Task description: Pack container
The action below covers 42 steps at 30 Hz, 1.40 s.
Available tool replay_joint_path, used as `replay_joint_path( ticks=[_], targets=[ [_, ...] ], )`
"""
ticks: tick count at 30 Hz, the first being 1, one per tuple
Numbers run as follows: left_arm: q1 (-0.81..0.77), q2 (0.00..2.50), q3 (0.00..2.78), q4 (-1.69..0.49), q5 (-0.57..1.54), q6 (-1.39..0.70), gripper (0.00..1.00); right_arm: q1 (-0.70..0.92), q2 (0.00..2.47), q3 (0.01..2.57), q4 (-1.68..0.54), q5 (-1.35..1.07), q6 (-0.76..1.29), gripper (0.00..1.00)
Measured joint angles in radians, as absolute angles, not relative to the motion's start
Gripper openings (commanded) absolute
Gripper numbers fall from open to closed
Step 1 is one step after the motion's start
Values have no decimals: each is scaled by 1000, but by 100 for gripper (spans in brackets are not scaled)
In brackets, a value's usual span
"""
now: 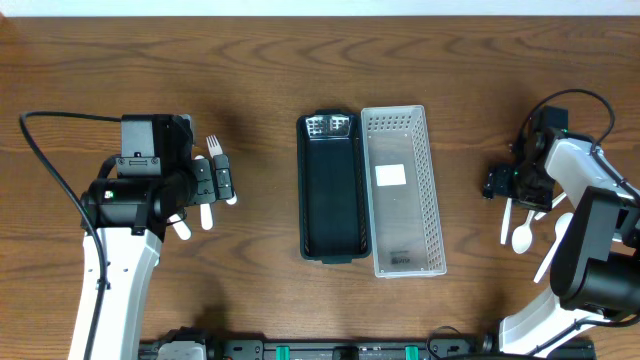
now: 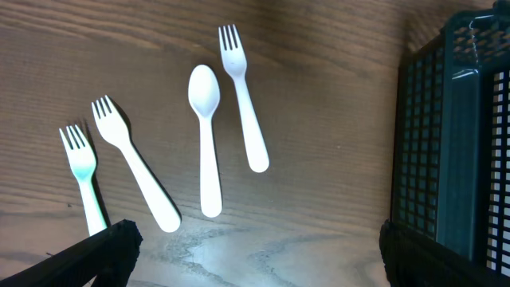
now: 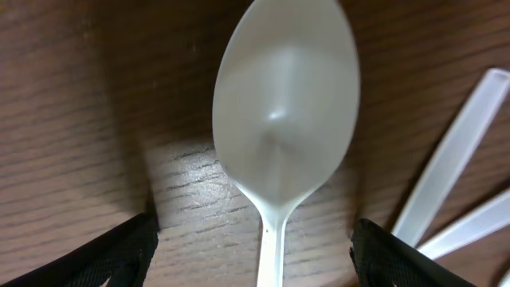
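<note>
Dark wooden table (image 1: 300, 60). The right gripper (image 1: 500, 185) hangs over a white spoon (image 3: 283, 135); I'd sink straight down and pinch the thin neck, clear of the spare handles (image 3: 450, 159) at its 3 o'clock. Its fingers (image 3: 103, 255) stand wide apart, gripping nothing. The left gripper (image 1: 222, 180), spread wider and empty, hovers above forks (image 2: 243, 96). The black container (image 1: 332, 190) sits mid-table, at the spoon's 9 o'clock.

Overhead, the left gripper (image 1: 221, 178) left of the black tray (image 1: 330, 190) hides most of the cutlery (image 1: 207, 216) there, leaving one fork (image 1: 212, 146) head and some handle ends, and far right of the tray a spoon (image 3: 283, 119) loses its handle past the right wrist view's bottom edge.
</note>
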<state>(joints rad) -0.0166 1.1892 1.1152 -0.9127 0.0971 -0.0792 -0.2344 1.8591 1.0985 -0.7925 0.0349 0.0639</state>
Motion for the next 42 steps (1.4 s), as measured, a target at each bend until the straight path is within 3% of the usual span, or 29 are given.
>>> replay_joint_path(
  ticks=[8, 11, 12, 13, 15, 29, 42],
  targets=[
    [-17, 1189, 1115, -913, 97, -79, 98, -234, 1857, 1089, -774, 16, 56, 83],
    [-17, 1189, 1115, -913, 97, -79, 98, -234, 1857, 1089, -773, 14, 54, 77],
    [-17, 1189, 1115, -913, 97, -80, 98, -234, 1857, 1089, -773, 13, 53, 70],
    [-17, 1189, 1115, -913, 97, -79, 98, -234, 1857, 1089, -772, 10, 54, 56],
    [-17, 1189, 1115, -913, 97, -79, 98, -234, 1857, 1089, -772, 10, 47, 44],
    [-17, 1189, 1115, -913, 97, -79, 98, -235, 1856, 1088, -770, 15, 47, 2],
    [-17, 1189, 1115, -913, 97, -79, 98, -226, 1840, 1092, -804, -3, 83, 1]
  ],
)
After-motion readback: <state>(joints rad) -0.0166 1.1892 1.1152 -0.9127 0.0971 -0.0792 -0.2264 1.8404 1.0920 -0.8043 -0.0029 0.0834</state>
